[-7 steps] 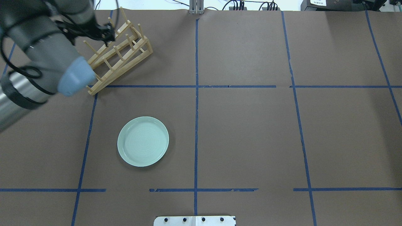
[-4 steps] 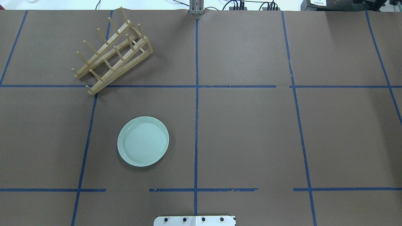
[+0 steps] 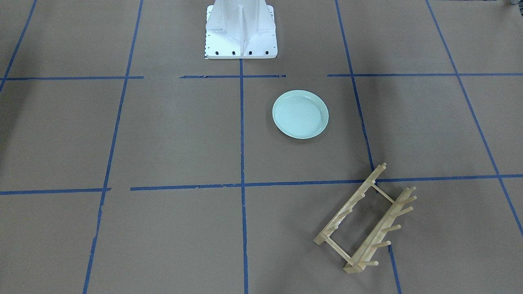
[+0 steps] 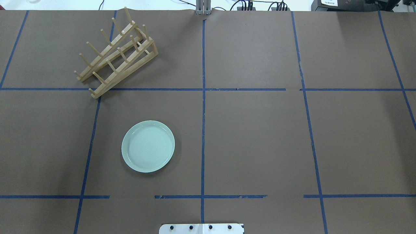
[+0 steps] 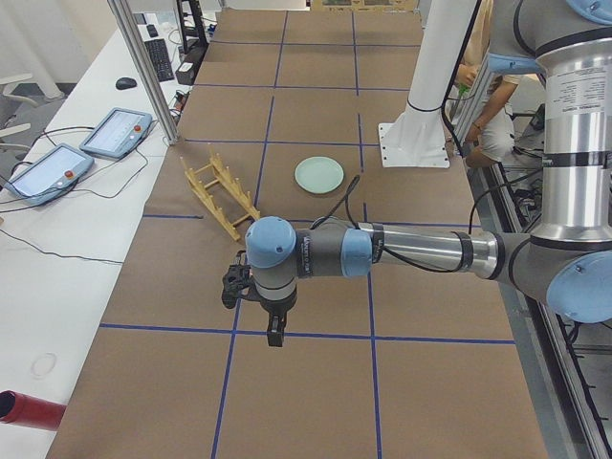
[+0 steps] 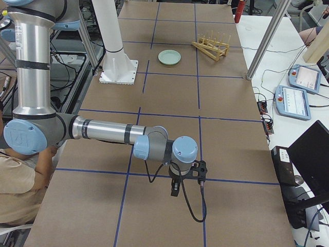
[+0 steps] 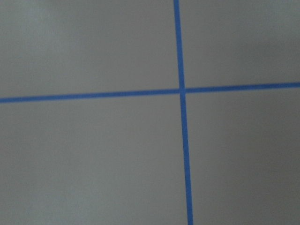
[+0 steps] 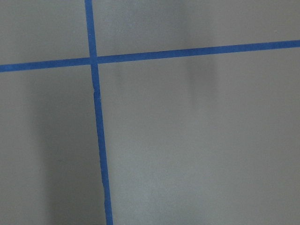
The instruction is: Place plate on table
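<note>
**Plate is down, arm is gone**

The plate [image 4: 148,146] lies flat on the desk [image 4: 260,130], at about 8 o'clock from the middle in the overhead view. The rack [image 4: 117,55] stands apart at its 11 o'clock. A second ago the left arm [image 5: 316,253] hung over the rack. Now it has pulled away to the desk's end. The right arm [image 6: 154,146] is at the other end. I cannot tell if the left jaws or right jaws are released or clenched. The job looks done.

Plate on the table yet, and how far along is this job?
Done: the plate lies flat on the table, apart from the empty wooden rack. In hand: nothing; the left gripper and right gripper hang far from it. Left: seemingly nothing.
</note>
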Tool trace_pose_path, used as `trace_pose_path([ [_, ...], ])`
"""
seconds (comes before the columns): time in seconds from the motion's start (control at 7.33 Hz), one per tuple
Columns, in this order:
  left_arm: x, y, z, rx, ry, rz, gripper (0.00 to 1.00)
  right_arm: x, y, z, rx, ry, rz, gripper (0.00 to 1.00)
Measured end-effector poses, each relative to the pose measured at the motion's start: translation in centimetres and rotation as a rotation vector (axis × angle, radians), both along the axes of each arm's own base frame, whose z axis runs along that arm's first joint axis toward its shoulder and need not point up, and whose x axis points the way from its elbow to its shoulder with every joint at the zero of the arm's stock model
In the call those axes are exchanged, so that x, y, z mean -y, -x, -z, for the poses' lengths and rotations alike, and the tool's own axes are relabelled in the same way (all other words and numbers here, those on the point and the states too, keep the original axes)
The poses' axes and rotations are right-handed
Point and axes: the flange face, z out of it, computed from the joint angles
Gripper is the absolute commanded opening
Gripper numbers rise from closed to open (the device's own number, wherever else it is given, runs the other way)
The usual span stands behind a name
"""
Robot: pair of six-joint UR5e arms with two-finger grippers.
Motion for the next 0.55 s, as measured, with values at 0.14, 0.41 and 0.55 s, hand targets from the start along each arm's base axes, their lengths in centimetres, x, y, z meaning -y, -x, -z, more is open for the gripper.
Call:
trace_pose_path([
  [0.14,-0.54,0.01,0.8,-0.002,-0.004,0.013,1.0,0.0,0.0,0.01,0.0,0.0,0.0,1.0],
  [0.41,-0.67,-0.01,1.69,-0.003,-0.003,0.034,1.0,0.0,0.0,-0.01,0.0,0.0,0.0,1.0],
  [0.55,-0.68,-0.03,1.61,-0.003,0.001,0.037,1.0,0.0,0.0,-0.02,0.0,0.0,0.0,1.0],
])
